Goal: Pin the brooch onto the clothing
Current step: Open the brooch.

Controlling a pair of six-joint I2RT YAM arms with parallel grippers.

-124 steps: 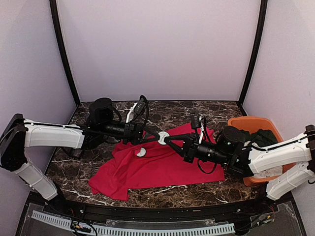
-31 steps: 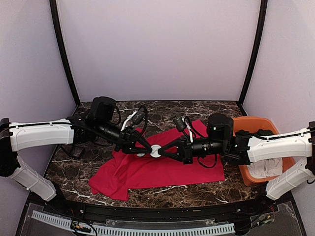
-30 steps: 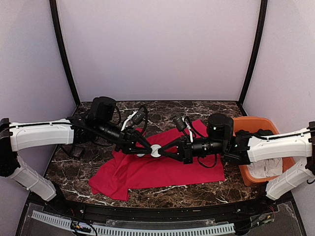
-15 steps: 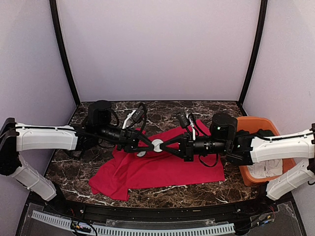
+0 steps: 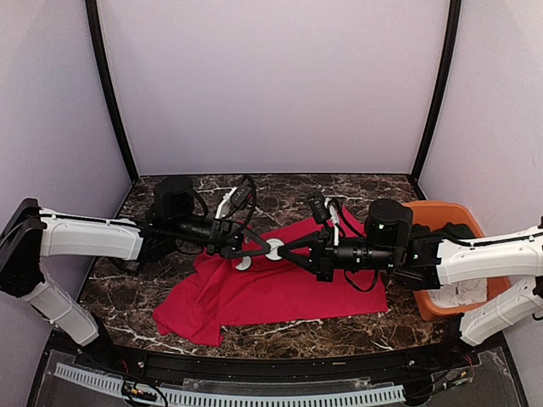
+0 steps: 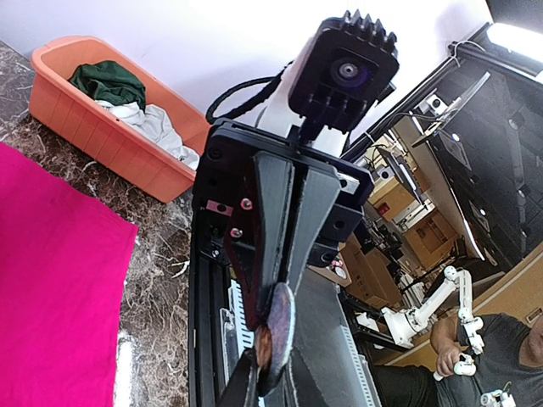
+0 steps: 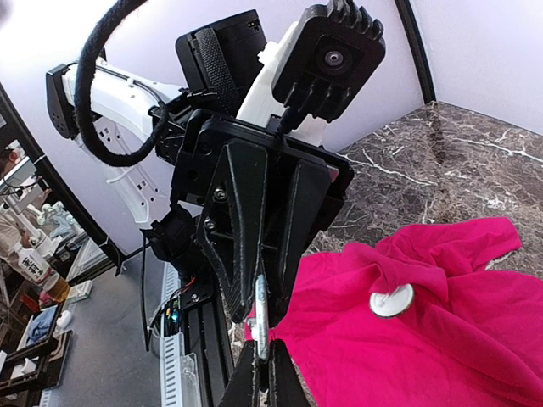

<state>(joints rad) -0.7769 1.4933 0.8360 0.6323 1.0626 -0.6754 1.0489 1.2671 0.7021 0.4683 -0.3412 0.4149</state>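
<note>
The clothing, a red T-shirt (image 5: 271, 292), lies rumpled on the marble table. Above it my two grippers meet nose to nose on the brooch (image 5: 273, 247), a small white round disc. My left gripper (image 5: 265, 248) is shut on it from the left and my right gripper (image 5: 282, 248) from the right. The left wrist view shows the brooch (image 6: 280, 326) edge-on between my left gripper (image 6: 270, 377) tips. In the right wrist view the brooch (image 7: 261, 315) stands edge-on in my right gripper (image 7: 267, 366), over the shirt (image 7: 424, 348).
A second white disc (image 5: 243, 264) rests on a fold of the shirt just below left of the grippers, and shows as that disc (image 7: 392, 299) in the right wrist view. An orange basket (image 5: 422, 210) with a dark green garment and white cloth stands at the right.
The joined grippers have shifted slightly with the brooch between them. The left fingers have opened slightly on it.
</note>
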